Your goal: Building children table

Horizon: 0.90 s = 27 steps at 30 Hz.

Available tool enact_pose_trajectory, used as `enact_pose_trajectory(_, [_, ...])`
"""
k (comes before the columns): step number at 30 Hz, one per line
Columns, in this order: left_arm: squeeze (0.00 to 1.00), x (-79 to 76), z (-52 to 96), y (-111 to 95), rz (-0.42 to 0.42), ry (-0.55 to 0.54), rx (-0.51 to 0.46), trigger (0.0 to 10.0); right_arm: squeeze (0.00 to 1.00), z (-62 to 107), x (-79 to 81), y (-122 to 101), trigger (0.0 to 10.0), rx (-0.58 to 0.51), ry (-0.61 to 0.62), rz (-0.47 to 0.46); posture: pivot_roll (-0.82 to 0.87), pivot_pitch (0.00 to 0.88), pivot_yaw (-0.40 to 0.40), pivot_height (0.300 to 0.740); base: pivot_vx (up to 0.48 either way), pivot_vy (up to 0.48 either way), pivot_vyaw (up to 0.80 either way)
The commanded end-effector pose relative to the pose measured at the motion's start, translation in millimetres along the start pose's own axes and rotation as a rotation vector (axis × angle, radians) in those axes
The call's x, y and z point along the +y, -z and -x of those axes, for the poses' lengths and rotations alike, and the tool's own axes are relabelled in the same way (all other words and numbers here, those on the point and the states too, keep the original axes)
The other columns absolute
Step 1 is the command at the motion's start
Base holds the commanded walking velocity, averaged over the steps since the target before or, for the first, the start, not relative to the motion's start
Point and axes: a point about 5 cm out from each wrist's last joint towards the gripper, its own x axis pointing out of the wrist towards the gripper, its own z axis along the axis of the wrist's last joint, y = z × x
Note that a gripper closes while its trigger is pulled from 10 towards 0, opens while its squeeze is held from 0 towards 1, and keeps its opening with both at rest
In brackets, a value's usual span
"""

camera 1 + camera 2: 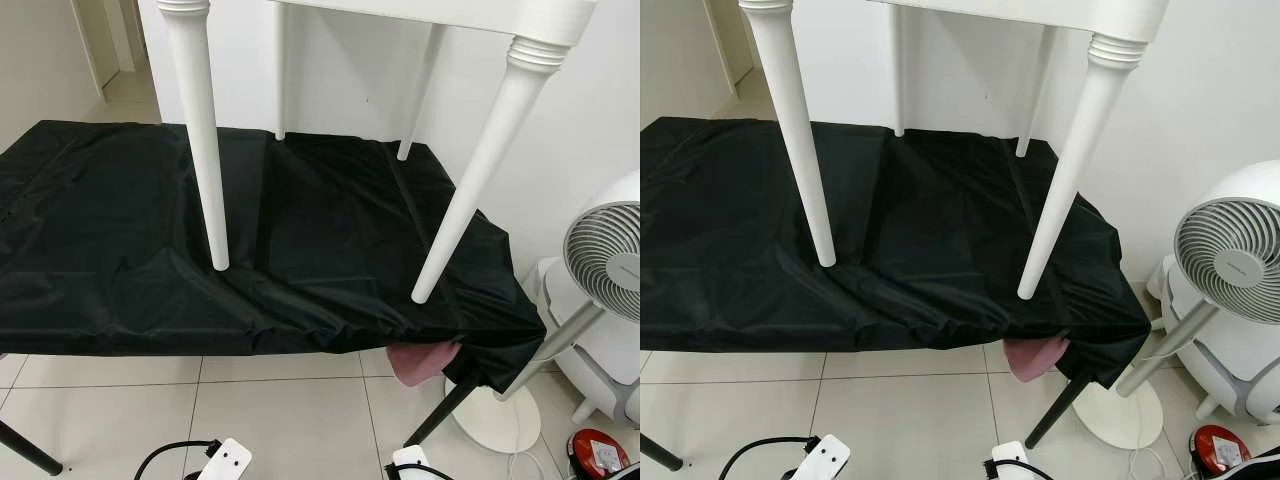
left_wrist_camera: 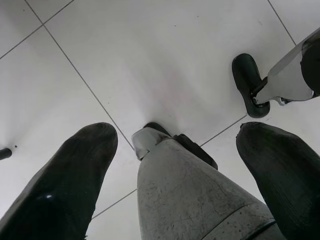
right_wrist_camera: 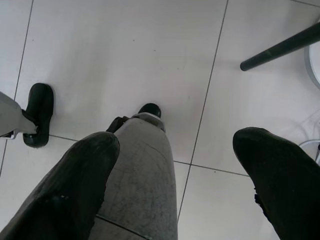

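White floor tiles (image 1: 280, 420) run along the bottom of the left eye view, with two white blocks (image 1: 225, 462) on black cables at the very edge, probably parts of the robot's arms, though too little shows to be sure. Above them a low table draped in a black cloth (image 1: 110, 250) spans the picture. On it stands the white children's table (image 1: 440, 12), upright on four turned legs: the near left leg (image 1: 205, 150) comes down close to the cloth's front edge, the near right leg (image 1: 470, 190) lands towards the front right corner, and two back legs reach the far edge by the white wall. A pink rag (image 1: 420, 360) peeks from under the front right corner of the cloth, beside a slanting black leg (image 1: 440, 412). A white fan (image 1: 610, 255) on a round foot stands right of the covered table, with a red object (image 1: 597, 452) on the floor near it.

From the right eye view the same scene holds; the fan (image 1: 1230, 262) shows more fully.

In the left wrist view the left gripper (image 2: 175, 145) hangs over the tiles, its two black fingers (image 2: 65, 185) spread wide apart with nothing between them but the robot's own grey leg (image 2: 190, 195) and a black foot (image 2: 250, 82) below.

Over in the right wrist view the right gripper (image 3: 175, 145) likewise hangs with fingers (image 3: 280, 175) wide apart and empty, above a grey leg, a black foot (image 3: 37, 117) and a dark table leg (image 3: 280, 47) crossing the corner.
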Motion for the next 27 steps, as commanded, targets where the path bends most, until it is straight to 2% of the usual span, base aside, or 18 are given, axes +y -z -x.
enact_pose_trajectory(1, [0.00,-0.2,-0.1,1.4,-0.014,-0.018,0.007,10.0,0.00,1.1,1.4,6.1,10.0,0.026,-0.001,0.010,0.03,0.000,-0.052,0.740,0.000,0.000,0.00])
enact_pose_trajectory(7, [0.00,3.2,0.4,1.3,-0.028,-0.042,0.007,10.0,0.00,0.8,1.9,4.2,10.0,0.014,-0.006,0.014,0.04,0.000,-0.030,0.740,0.000,0.000,0.00])
enact_pose_trajectory(10, [0.00,12.4,2.2,1.2,0.032,-0.065,0.003,10.0,0.00,0.6,1.4,1.4,10.0,-0.006,-0.019,0.005,0.03,0.000,-0.007,0.740,0.000,0.000,0.00])
enact_pose_trajectory(11, [0.00,20.0,3.7,0.6,0.067,-0.087,-0.001,10.0,0.00,0.7,-2.1,0.0,10.0,-0.013,-0.011,-0.005,0.03,0.000,-0.007,0.740,0.000,0.000,0.00])
enact_pose_trajectory(12, [0.00,20.0,3.7,0.6,0.067,-0.087,-0.001,10.0,0.00,0.7,-2.1,0.0,10.0,-0.013,-0.011,-0.005,0.03,0.000,-0.007,0.740,0.000,0.000,0.00])
enact_pose_trajectory(14, [0.00,33.2,6.5,-2.1,0.124,-0.127,-0.017,10.0,0.00,0.7,-9.6,-3.8,10.0,-0.027,0.002,-0.019,0.02,0.000,0.012,0.740,0.000,0.000,0.00])
enact_pose_trajectory(15, [0.00,33.2,6.5,-2.1,0.124,-0.127,-0.017,10.0,0.00,0.7,-9.6,-3.8,10.0,-0.027,0.002,-0.019,0.02,0.000,0.012,0.740,0.000,0.000,0.00])
enact_pose_trajectory(18, [0.00,49.8,10.5,-6.6,0.181,-0.177,-0.042,10.0,0.00,1.5,-24.4,-8.1,10.0,-0.034,0.039,-0.081,0.02,0.000,0.013,0.740,0.000,0.000,0.00])
enact_pose_trajectory(22, [0.00,55.0,11.3,-12.4,0.194,-0.178,-0.064,10.0,0.00,2.0,-35.1,-13.1,10.0,-0.046,0.076,-0.086,0.01,0.000,-0.006,0.740,0.000,0.000,0.00])
enact_pose_trajectory(27, [0.00,54.6,10.5,-17.9,0.231,-0.166,-0.094,10.0,0.00,1.6,-39.8,-18.5,10.0,-0.062,0.104,-0.108,0.01,0.000,-0.026,0.740,0.000,0.000,0.00])
